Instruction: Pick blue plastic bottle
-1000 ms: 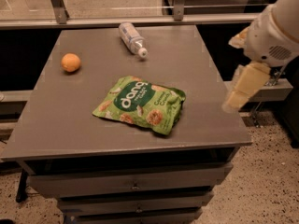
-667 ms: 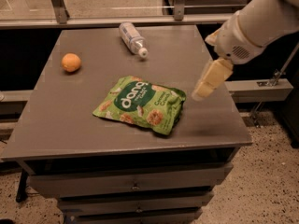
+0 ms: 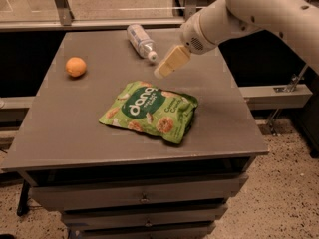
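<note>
The blue plastic bottle (image 3: 140,42) lies on its side at the back of the grey table (image 3: 75,128), its white cap pointing toward the front right. My gripper (image 3: 162,70) hangs from the white arm (image 3: 259,9) that reaches in from the upper right. It is above the table, just to the right of and in front of the bottle's cap, apart from the bottle. It holds nothing that I can see.
A green snack bag (image 3: 150,111) lies in the middle of the table, in front of the gripper. An orange (image 3: 76,66) sits at the left. Drawers (image 3: 144,198) are below the table's front edge. A metal rail (image 3: 274,93) runs at the right.
The arm has swung left and toward the back, from beyond the table's right edge to just beside the bottle's cap. The bottle, the bag and the orange have not moved.
</note>
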Controlling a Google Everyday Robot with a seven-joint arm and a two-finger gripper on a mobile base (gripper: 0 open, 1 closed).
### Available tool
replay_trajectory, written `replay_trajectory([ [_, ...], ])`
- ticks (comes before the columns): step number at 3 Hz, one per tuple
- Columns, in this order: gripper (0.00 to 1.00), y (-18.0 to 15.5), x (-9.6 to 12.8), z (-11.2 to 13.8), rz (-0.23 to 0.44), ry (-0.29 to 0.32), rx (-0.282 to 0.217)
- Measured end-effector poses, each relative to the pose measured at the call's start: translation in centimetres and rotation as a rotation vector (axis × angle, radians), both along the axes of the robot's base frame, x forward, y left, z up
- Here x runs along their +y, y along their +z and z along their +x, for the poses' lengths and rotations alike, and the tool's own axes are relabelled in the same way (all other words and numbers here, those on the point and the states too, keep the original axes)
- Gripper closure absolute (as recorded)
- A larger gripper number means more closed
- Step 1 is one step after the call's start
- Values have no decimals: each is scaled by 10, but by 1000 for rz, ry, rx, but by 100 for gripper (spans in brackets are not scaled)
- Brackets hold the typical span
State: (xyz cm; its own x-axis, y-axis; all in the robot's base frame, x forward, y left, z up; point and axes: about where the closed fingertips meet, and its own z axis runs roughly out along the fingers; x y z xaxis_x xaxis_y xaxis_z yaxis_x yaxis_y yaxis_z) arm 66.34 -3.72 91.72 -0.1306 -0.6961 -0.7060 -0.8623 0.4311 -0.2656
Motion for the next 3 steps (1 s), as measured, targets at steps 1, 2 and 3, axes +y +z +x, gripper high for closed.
replay_trajectory([
  [1,0,0,0,-1,-1,1,2],
  [2,0,-8,-1,11,83,-40,-1],
  [3,0,-21,15,49,254,-104,4],
])
